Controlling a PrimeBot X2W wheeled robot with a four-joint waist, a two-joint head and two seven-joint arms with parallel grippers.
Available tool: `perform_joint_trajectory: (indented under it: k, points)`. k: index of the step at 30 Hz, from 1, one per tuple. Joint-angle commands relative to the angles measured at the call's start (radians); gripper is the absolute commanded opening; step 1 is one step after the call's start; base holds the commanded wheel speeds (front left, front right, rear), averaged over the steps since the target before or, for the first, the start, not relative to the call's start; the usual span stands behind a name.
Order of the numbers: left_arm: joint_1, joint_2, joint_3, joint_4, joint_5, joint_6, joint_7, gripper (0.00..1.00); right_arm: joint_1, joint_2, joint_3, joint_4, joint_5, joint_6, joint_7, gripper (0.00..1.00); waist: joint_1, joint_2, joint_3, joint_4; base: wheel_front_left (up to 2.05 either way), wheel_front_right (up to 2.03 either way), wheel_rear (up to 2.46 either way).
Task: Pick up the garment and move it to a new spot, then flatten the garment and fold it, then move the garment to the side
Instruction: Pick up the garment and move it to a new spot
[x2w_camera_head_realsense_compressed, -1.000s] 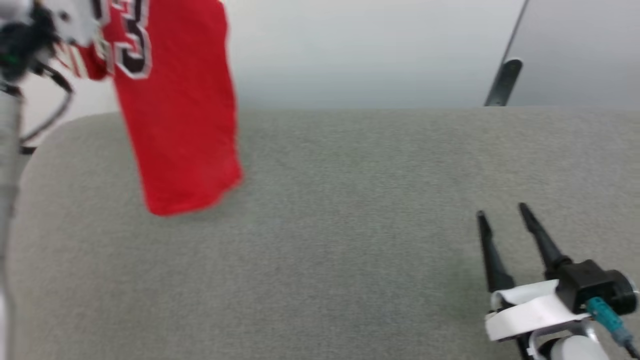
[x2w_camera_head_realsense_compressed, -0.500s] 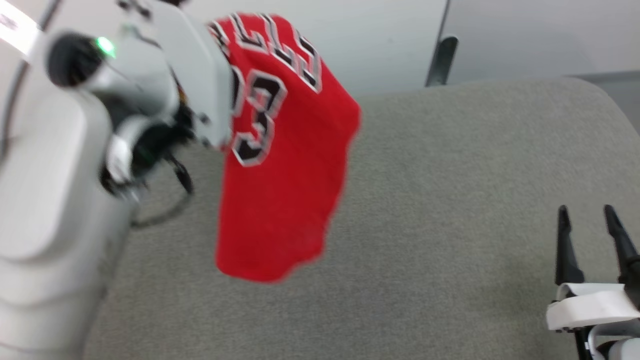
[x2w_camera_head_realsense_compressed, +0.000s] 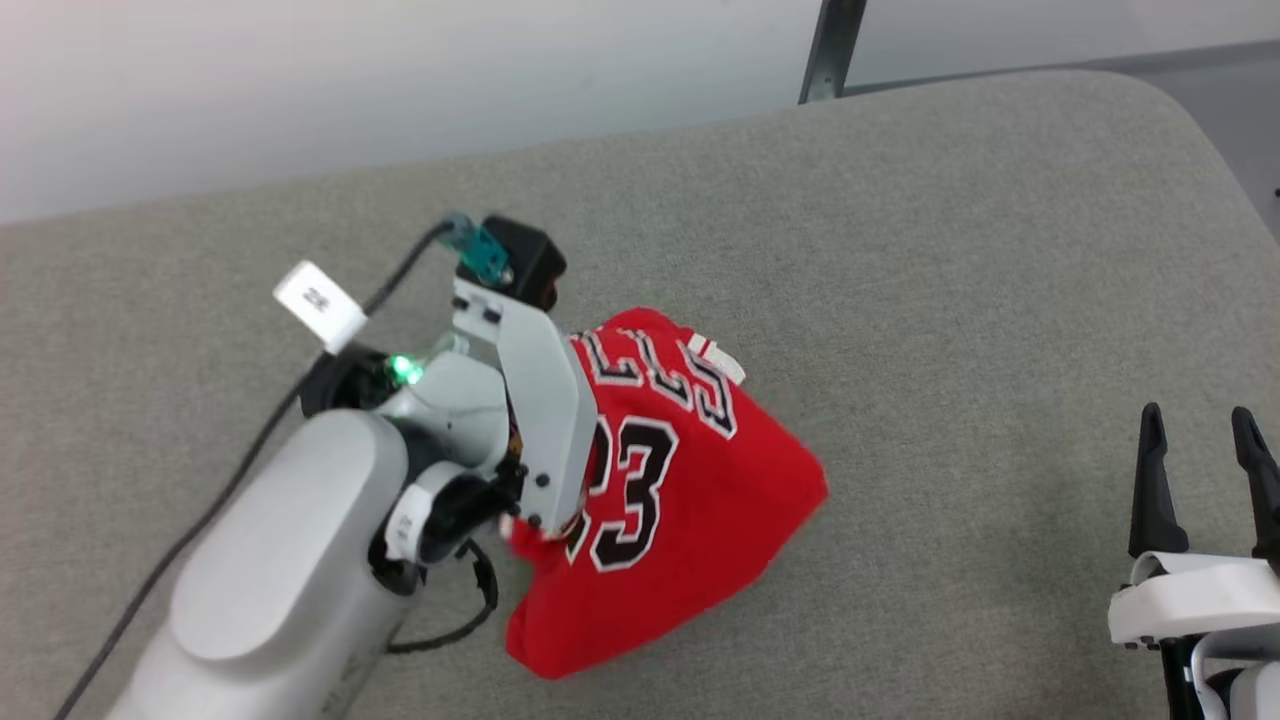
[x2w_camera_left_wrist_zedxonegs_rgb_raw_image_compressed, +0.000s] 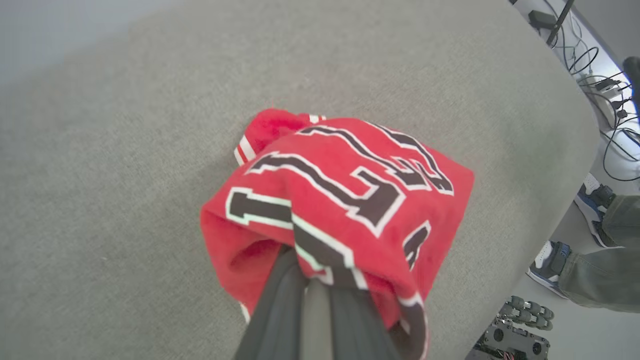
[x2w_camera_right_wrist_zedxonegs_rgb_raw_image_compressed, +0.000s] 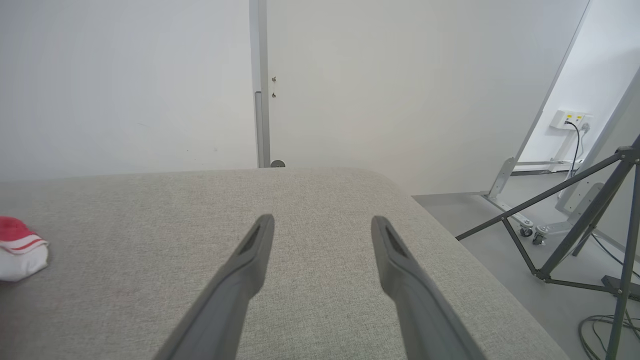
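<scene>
In the head view, the garment (x2w_camera_head_realsense_compressed: 690, 490) lies bunched on the grey cushioned surface (x2w_camera_head_realsense_compressed: 950, 230), near the middle. It sits right against the left gripper (x2w_camera_head_realsense_compressed: 528, 520), whose fingers vanish into its near-left edge, pinched together on the cloth. The jersey is soft red knit, crumpled into a rough wedge. Its black, white-outlined "23" and lettering face up, and a scrap of striped trim shows at the far end. The pale, rounded left arm (x2w_camera_head_realsense_compressed: 290, 560) reaches in from the lower left, its wrist bent so the gripper points downward, with a green light (x2w_camera_head_realsense_compressed: 403, 369) glowing at the joint. The right gripper (x2w_camera_head_realsense_compressed: 1200, 425) hovers at the lower right, well apart from the garment, its fingers spread wide and holding nothing. In the left wrist view, the left gripper (x2w_camera_left_wrist_zedxonegs_rgb_raw_image_compressed: 312, 300) has its two dark fingers pressed close into a fold of the garment (x2w_camera_left_wrist_zedxonegs_rgb_raw_image_compressed: 350, 185), which mounds over their tips on the finely woven surface. A person's shoes (x2w_camera_left_wrist_zedxonegs_rgb_raw_image_compressed: 550, 260) stand on the floor beyond the edge. In the right wrist view, the right gripper (x2w_camera_right_wrist_zedxonegs_rgb_raw_image_compressed: 322, 222) holds its smooth tapered fingers wide apart above the grey surface. A white, red-striped bit of the garment (x2w_camera_right_wrist_zedxonegs_rgb_raw_image_compressed: 20, 250) lies at the far left.
</scene>
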Motion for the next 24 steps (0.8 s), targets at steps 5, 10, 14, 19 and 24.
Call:
perform_joint_trajectory:
  k: [5, 10, 14, 19, 24]
  points:
    - [0.036, -0.015, -0.031, 0.093, -0.016, -0.024, 0.009, 0.00, -0.024, 0.003, 0.018, 0.021, 0.020, 0.000, -0.001, 1.00, 0.0000, 0.0000, 0.016, -0.010, 0.00, 0.00, 0.00]
    - [0.032, -0.010, -0.048, 0.153, -0.028, -0.046, 0.035, 0.47, -0.023, 0.002, 0.037, 0.040, 0.028, 0.000, -0.001, 1.00, 0.0000, 0.0000, 0.003, -0.003, 0.00, 0.00, 0.00]
    - [0.028, -0.006, -0.037, 0.153, -0.059, -0.051, 0.060, 1.00, -0.004, 0.002, 0.042, 0.042, 0.019, 0.000, -0.001, 1.00, 0.0000, 0.0000, -0.027, 0.012, 0.00, 0.00, 0.00]
    - [0.028, 0.034, -0.037, 0.116, -0.052, -0.074, 0.063, 1.00, 0.013, 0.002, 0.059, 0.047, 0.008, 0.000, -0.001, 1.00, 0.0000, 0.0000, -0.074, 0.038, 0.00, 0.00, 0.00]
    - [0.072, 0.071, -0.004, 0.069, -0.056, -0.107, -0.018, 1.00, 0.037, 0.002, 0.091, 0.038, 0.007, 0.000, -0.001, 1.00, 0.0000, 0.0000, -0.131, 0.065, 0.00, 0.00, 0.00]
